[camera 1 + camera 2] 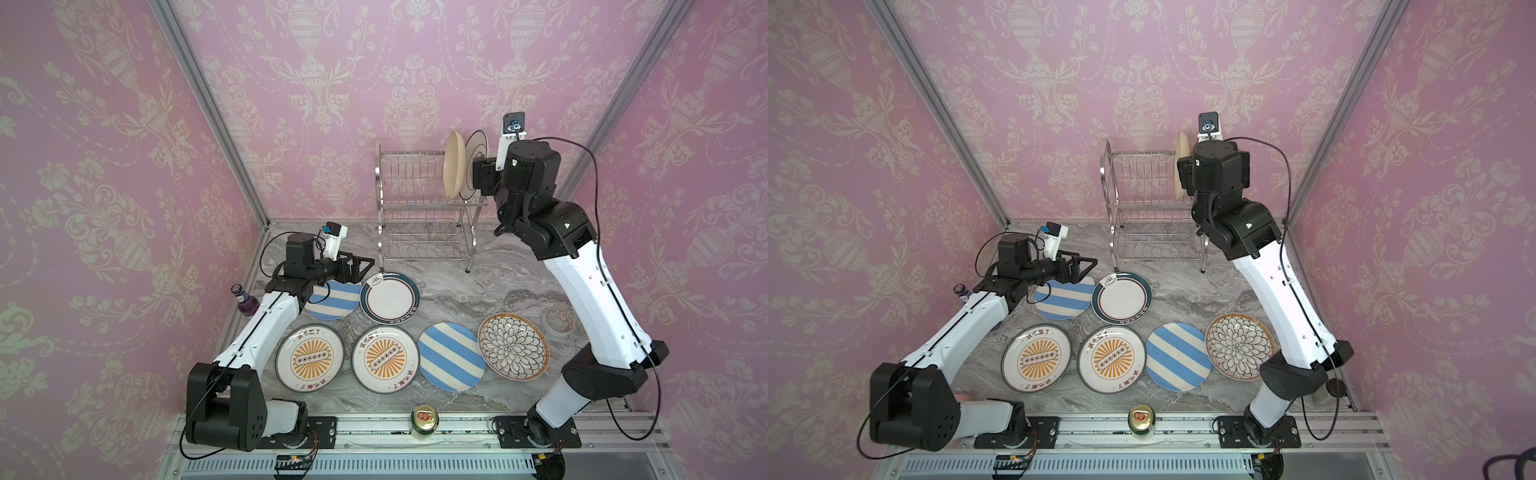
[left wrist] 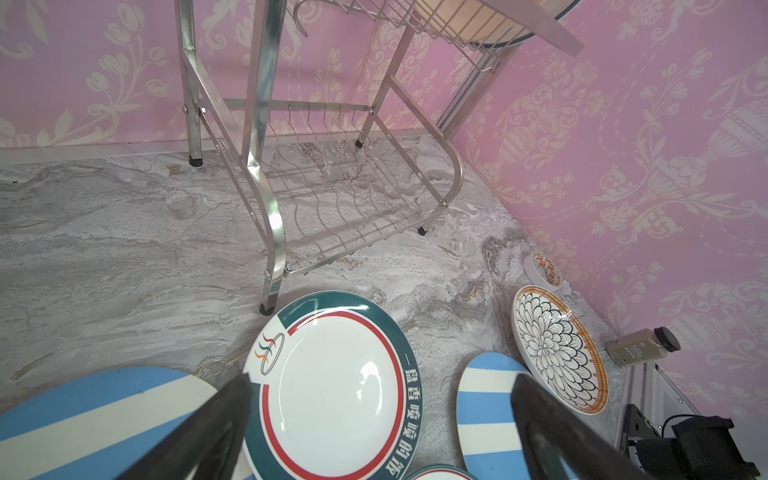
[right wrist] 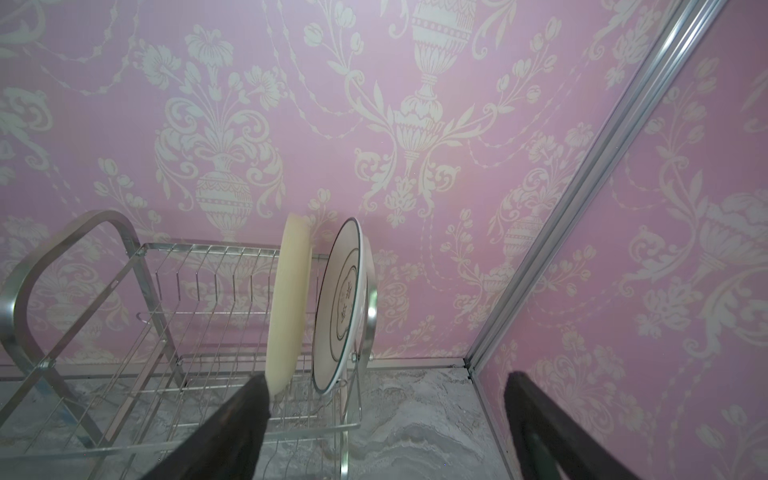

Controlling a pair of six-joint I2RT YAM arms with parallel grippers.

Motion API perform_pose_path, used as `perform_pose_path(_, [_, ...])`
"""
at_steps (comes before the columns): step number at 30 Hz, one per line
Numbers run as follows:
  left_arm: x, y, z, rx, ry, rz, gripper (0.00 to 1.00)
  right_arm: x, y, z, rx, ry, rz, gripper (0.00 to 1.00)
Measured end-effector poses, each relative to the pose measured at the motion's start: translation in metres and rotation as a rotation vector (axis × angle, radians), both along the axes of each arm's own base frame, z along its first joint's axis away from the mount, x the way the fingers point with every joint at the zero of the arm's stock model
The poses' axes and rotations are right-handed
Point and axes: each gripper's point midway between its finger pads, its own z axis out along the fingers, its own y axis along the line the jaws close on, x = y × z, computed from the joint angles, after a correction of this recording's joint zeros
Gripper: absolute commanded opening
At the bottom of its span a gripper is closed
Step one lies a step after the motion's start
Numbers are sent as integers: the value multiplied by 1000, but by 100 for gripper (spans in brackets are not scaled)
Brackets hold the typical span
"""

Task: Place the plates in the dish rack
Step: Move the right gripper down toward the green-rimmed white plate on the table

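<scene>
Dish rack (image 1: 419, 208) at 12 o'clock on the table (image 1: 457, 291); in upper tier, 3 o'clock end: cream plate (image 3: 291, 303) and black-lined plate (image 3: 343, 307), upright, apart. Six plates (image 1: 384, 359) flat on table at 6 o'clock of rack. Right gripper (image 3: 386, 384) spread wide, empty, beside racked pair. Left gripper (image 2: 382, 380) open, empty, above green-rimmed plate (image 2: 332, 395).

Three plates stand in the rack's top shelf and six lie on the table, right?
No, two: the cream plate and the black-lined white plate stand in the top shelf of the dish rack, as the right wrist view shows. Six do lie on the table.
</scene>
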Motion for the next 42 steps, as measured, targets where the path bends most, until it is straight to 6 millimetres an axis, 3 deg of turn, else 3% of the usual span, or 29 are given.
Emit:
perform_pose_path(4, [2, 2, 3, 5, -3, 11, 99, -23, -10, -43, 47, 103, 72, 93])
perform_pose_path(9, [4, 4, 6, 10, -6, 21, 99, -64, -42, -91, 160, 201, 107, 94])
perform_pose_path(13, [4, 5, 5, 14, -2, 28, 99, -99, -48, -112, 242, 224, 156, 96])
perform_pose_path(18, [5, 6, 4, 19, -4, 39, 99, -118, -48, -164, 333, 332, 193, 99])
perform_pose_path(21, [5, 6, 7, 19, -12, 41, 99, -114, -36, -207, 415, 454, 236, 98])
perform_pose_path(26, [4, 7, 14, 16, -35, 42, 99, -110, 2, -289, 593, 634, 349, 95])
perform_pose_path(29, [3, 7, 16, 15, -40, 41, 99, -115, 18, -322, 682, 705, 389, 93])
perform_pose_path(42, [5, 10, 6, 32, 27, 65, 99, -115, 63, -371, 856, 756, 515, 89])
